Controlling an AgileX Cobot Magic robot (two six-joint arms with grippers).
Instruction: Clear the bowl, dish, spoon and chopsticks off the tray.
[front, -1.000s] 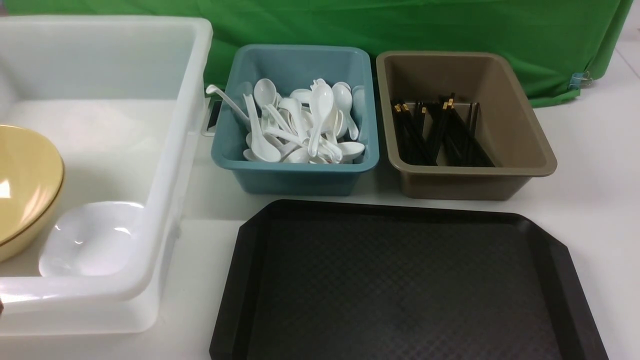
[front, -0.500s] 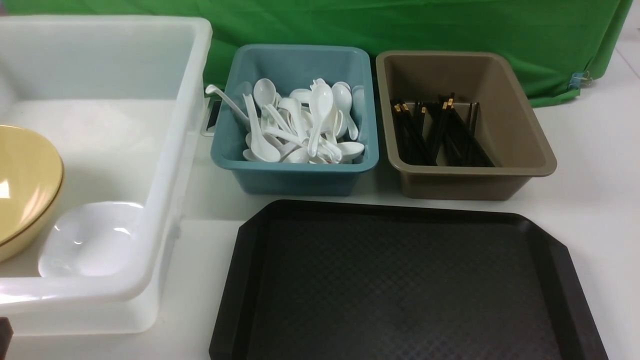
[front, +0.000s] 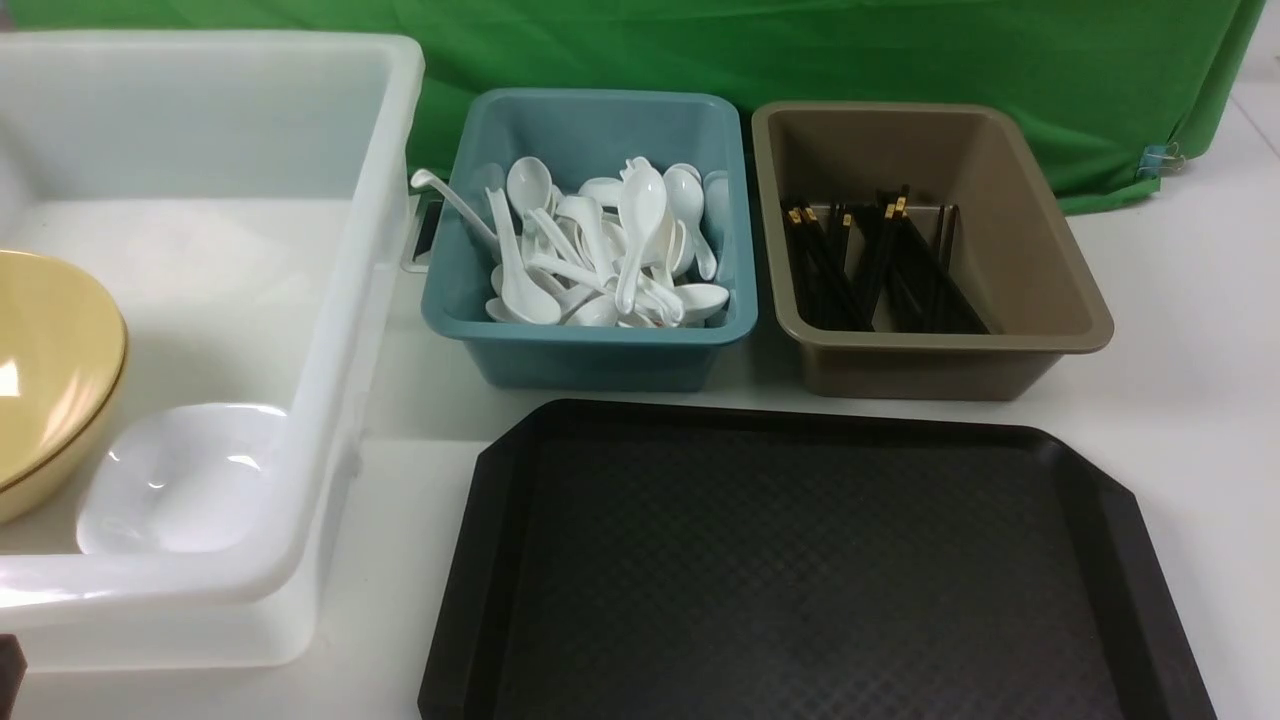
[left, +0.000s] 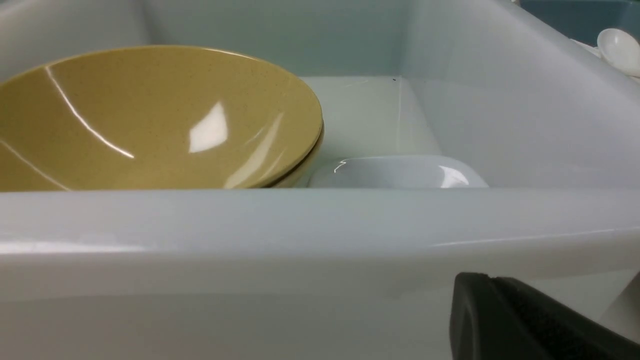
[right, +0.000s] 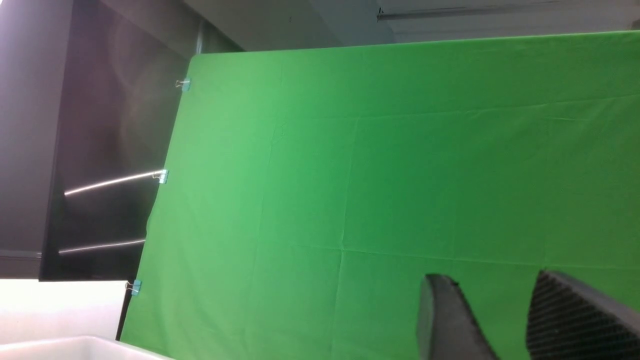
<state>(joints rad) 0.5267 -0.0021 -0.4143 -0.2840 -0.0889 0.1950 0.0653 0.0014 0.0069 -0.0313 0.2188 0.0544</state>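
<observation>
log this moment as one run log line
tray: bare | bowl: in white tub | left tool: shut | right tool: open, holding nothing

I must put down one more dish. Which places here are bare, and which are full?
The black tray is bare across its whole surface. The white tub has free floor behind the yellow bowl and the white dish. The brown bin is bare right of the chopsticks. The teal bin is crowded with spoons.

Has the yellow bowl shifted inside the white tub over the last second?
No. The bowl sits against the white dish in the tub, unchanged.
</observation>
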